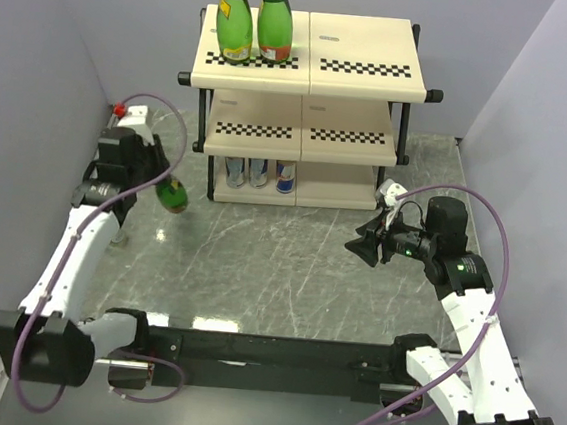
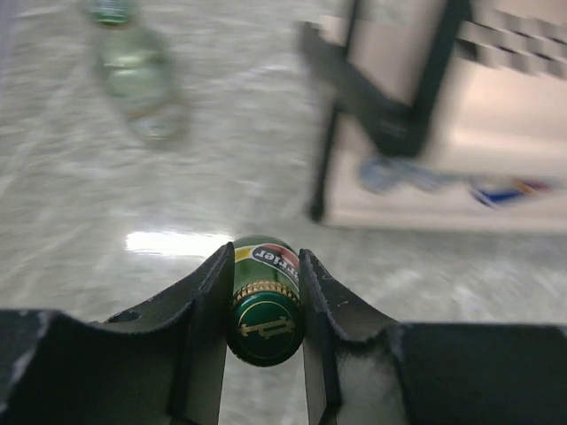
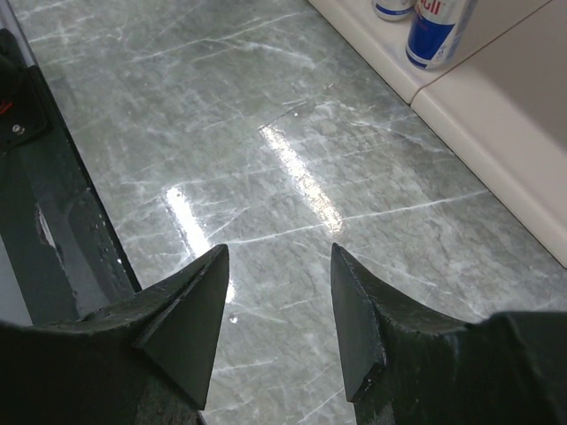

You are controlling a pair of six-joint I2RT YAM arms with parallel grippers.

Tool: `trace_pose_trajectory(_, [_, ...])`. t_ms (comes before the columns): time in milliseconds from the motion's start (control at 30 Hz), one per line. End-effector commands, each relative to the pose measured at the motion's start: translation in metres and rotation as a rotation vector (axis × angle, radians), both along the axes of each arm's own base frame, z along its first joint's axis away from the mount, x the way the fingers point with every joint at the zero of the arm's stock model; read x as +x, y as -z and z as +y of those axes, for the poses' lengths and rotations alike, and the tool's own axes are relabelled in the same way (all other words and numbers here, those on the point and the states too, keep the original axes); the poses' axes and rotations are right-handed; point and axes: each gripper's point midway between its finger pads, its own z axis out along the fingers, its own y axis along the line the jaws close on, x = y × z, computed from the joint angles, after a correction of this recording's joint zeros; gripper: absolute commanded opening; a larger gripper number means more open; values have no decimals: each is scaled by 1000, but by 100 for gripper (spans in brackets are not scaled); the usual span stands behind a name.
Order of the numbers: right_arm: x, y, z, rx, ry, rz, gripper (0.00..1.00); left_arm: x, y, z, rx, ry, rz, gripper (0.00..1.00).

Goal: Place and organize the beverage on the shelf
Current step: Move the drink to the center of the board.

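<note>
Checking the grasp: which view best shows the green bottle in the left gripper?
Left wrist: the green bottle sits clamped in the left gripper, cap toward the camera, close and fairly sharp. Top external shows it small and partly hidden by the gripper. Right wrist shows none of it.

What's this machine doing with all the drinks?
The left pincer is shut on a green bottle, held left of the shelf. Two matching bottles stand on its top tier, and cans sit on the bottom one. The right pincer hangs open and empty over the table.
</note>
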Motion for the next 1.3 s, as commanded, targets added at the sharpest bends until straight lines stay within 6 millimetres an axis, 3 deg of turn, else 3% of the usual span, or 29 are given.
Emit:
trace_pose_trajectory(0, [6, -20, 1, -1, -2, -81, 57, -11, -57, -47, -75, 148, -189, 1])
trace_pose_trajectory(267, [11, -17, -2, -16, 18, -86, 57, -54, -68, -132, -152, 449, -226, 1])
trace_pose_trajectory(333, [11, -16, -1, -16, 5, -87, 57, -59, -67, -147, -159, 488, -223, 1])
trace_pose_trajectory(667, [-2, -1, 14, 18, -142, -88, 62, -85, -47, -267, -131, 758, -156, 1])
trace_pose_trajectory(733, [-6, 4, 18, 30, -178, -85, 64, -91, -52, -285, -134, 794, -168, 1])
trace_pose_trajectory(1033, [-3, 24, 30, 38, -227, -34, 67, -94, -54, -341, -109, 902, -203, 1])
trace_pose_trajectory(1267, [4, 25, 26, 14, -197, -67, 69, -82, -45, -363, -29, 909, -236, 1])
